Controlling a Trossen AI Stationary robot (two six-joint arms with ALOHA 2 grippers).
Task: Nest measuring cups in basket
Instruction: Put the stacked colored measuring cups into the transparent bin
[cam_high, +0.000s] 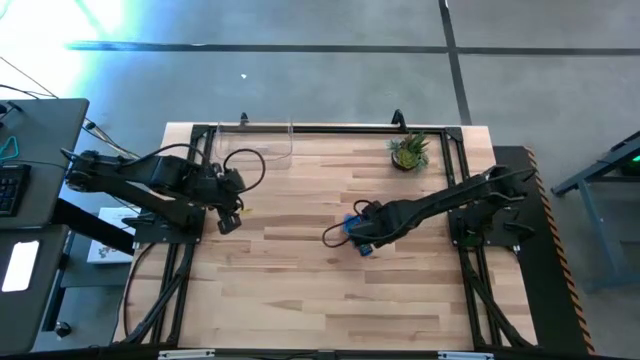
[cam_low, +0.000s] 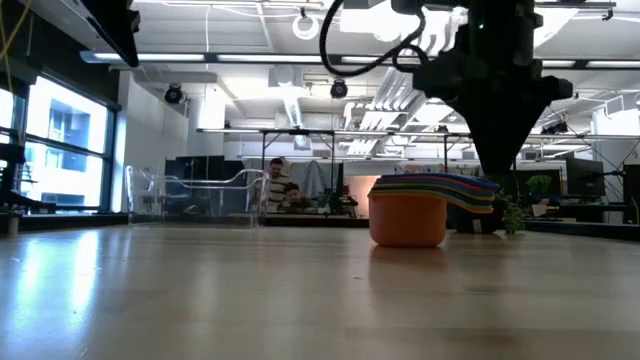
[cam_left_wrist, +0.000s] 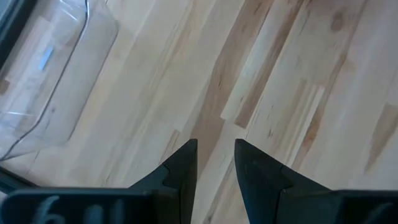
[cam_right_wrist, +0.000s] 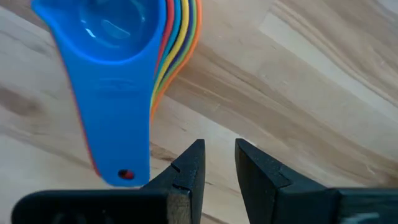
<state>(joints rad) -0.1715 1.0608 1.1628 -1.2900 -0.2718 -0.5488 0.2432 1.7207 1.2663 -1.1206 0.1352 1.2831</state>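
The measuring cups (cam_right_wrist: 118, 37) are nested in one stack, blue on top and orange (cam_low: 408, 215) at the bottom. The stack stands on its base on the table's right half (cam_high: 355, 225), with the handles (cam_right_wrist: 118, 124) fanned to one side. My right gripper (cam_right_wrist: 217, 144) points down just beside the handles' free ends, narrowly open with nothing between its fingers. My left gripper (cam_left_wrist: 214, 144) hangs over bare wood at the table's left (cam_high: 228, 222), also narrowly open on nothing. The clear basket (cam_high: 262, 140) stands at the far edge, left of middle, holding nothing that I can see.
A small potted plant (cam_high: 408, 150) stands at the far right of the table, beyond the cups. Bare wood lies between the cups and the basket (cam_left_wrist: 56, 81). A black frame (cam_high: 330, 130) runs along the table's far edge, and people sit in the room behind (cam_low: 280, 185).
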